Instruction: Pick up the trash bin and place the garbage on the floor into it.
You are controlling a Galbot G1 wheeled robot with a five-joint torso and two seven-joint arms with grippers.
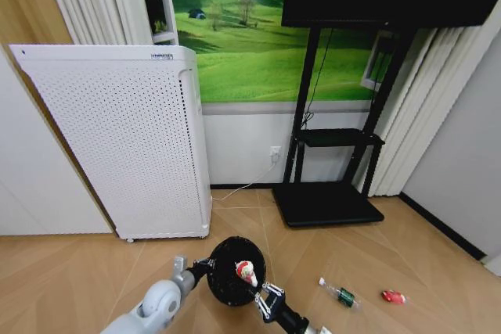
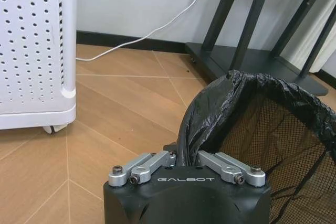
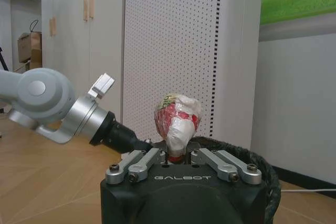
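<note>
Bin held up, one wrapped scrap over its mouth, two pieces left on the floor

The trash bin is a small round black mesh bin lined with a black bag, its rim pinched by the left tool and its open mouth facing the head camera. A crumpled red-and-white scrap sits clamped in the right tool, over the bin's opening. On the tan herringbone floor to the right lie a small clear bottle with a green label and, just beyond it, a small red item, apart from each other.
</note>
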